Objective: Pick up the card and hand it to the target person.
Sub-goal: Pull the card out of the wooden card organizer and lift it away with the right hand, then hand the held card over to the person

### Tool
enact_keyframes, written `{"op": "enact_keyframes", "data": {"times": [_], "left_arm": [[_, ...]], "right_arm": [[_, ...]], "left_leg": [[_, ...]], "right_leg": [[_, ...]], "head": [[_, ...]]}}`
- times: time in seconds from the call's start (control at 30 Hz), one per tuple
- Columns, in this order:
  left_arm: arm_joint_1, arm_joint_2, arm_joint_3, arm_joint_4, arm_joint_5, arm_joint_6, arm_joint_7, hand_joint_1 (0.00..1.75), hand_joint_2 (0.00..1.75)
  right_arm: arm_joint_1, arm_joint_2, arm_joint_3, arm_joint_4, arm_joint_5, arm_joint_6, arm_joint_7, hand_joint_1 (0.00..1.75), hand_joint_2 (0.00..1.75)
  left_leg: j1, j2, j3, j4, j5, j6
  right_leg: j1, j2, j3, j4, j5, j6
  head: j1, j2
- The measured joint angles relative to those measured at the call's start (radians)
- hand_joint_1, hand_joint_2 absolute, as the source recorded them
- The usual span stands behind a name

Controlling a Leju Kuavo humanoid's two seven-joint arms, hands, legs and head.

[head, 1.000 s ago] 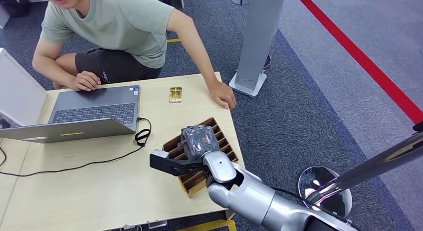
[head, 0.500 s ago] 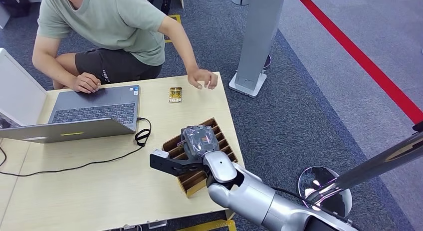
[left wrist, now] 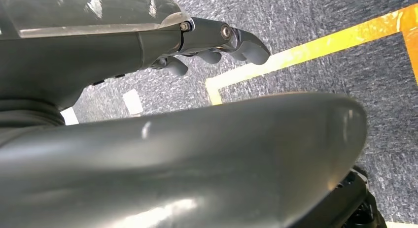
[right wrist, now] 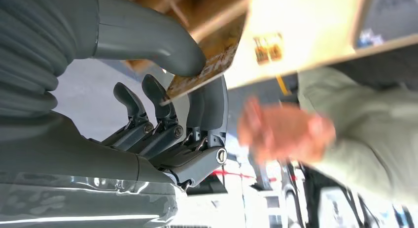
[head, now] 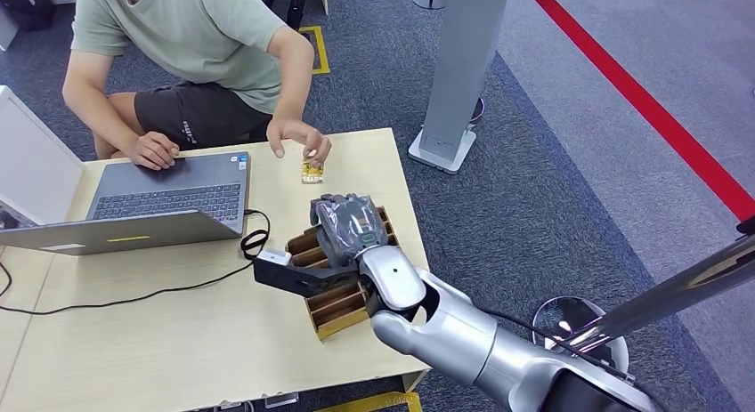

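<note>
The right hand (head: 345, 227), grey and ribbed, is hovering over the slotted wooden card rack (head: 334, 296) and pinching a glossy gold card (right wrist: 209, 68) between thick thumb and dark fingers. The left hand (left wrist: 217, 46) is hanging over speckled carpet, its fingers loosely curled around nothing. A person's hand (head: 298, 138) is raised above the pale wooden table (head: 178, 341), reaching toward a second small gold card (head: 312, 171) beside the laptop (head: 169, 198).

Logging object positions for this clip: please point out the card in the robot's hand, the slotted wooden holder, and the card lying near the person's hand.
held card (right wrist: 207, 70), right wrist view, its gold face below the thumb.
wooden holder (head: 334, 305), head view, its near slots.
card on table (head: 312, 171), head view, its middle.
</note>
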Motion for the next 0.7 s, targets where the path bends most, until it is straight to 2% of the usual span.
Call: {"op": "enact_keyframes", "data": {"times": [0.37, 0.7], "left_arm": [[-0.018, 0.000, -0.010, 0.000, -0.013, -0.004, 0.008, 0.00, 0.00], [-0.017, 0.000, -0.017, 0.000, -0.005, -0.003, 0.010, 0.00, 0.00]], "right_arm": [[-0.151, -0.017, 0.001, -0.010, 0.007, -0.057, -0.062, 1.48, 1.75], [-0.217, 0.020, 0.037, 0.155, -0.026, -0.140, -0.116, 1.48, 1.75]], "left_leg": [[0.000, 0.000, -0.002, 0.000, 0.000, 0.000], [0.000, -0.001, -0.004, 0.000, 0.000, 0.000]], "right_leg": [[0.000, 0.000, -0.001, 0.000, 0.000, 0.000], [0.000, -0.001, -0.003, 0.000, 0.000, 0.000]], "head": [[0.000, 0.000], [0.000, 0.000]]}}
